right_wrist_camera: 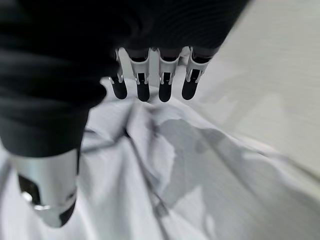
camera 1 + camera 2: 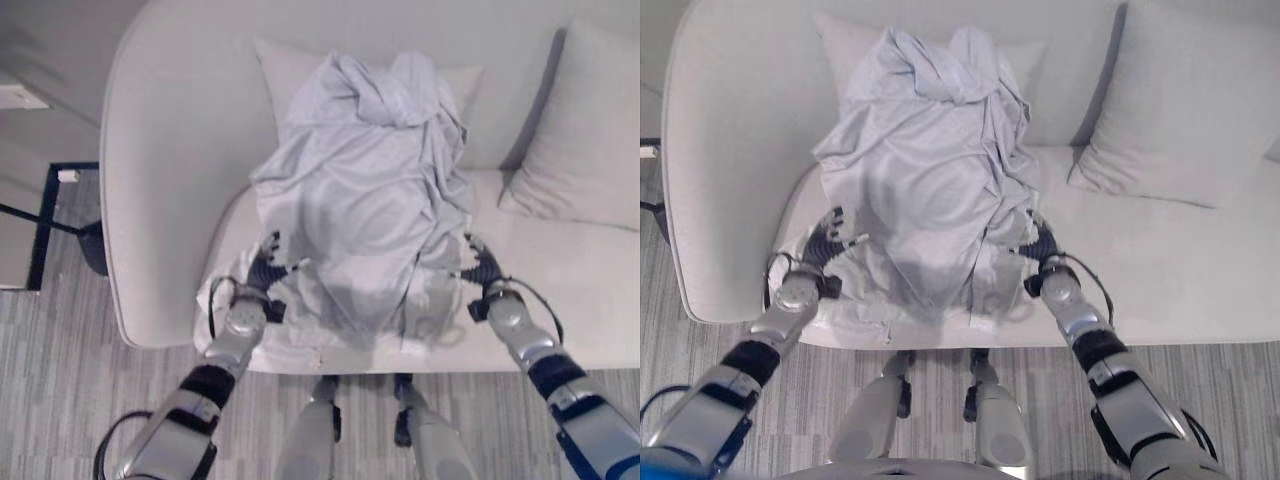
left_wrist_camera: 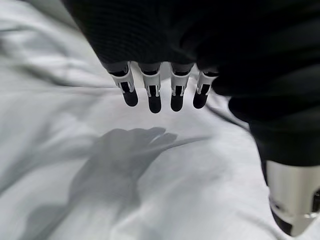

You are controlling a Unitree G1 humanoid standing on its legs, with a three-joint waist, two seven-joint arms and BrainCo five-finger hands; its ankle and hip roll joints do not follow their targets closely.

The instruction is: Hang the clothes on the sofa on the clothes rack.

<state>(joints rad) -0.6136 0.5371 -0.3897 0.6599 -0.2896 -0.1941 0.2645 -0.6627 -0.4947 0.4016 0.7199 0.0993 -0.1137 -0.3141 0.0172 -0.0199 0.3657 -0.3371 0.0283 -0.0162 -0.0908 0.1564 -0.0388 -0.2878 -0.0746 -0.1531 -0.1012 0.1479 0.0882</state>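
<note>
Clothes (image 2: 365, 190) heaped on sofa (image 2: 170, 180) — left hand (image 2: 268, 262), right hand (image 2: 483, 268) flank it, fingers straight.

Background stuff I can see from my feed: two pale grey square fabric cushions are propped against the backrest. One cushion (image 2: 290, 75) sits toward the left end and is mostly covered, so I only get its top corners and edges. The other cushion (image 2: 1175, 105) leans on the right side, mostly visible, with its lower edge resting on the seat. Below the front edge there's a grey striped floor (image 2: 70, 400), looks like plank or woven carpet, can't tell which. Off to the far left there's a dark thin-framed piece of furniture (image 2: 45, 225) standing on that floor, just beside the rounded armrest. I can't make out what it is.
</note>
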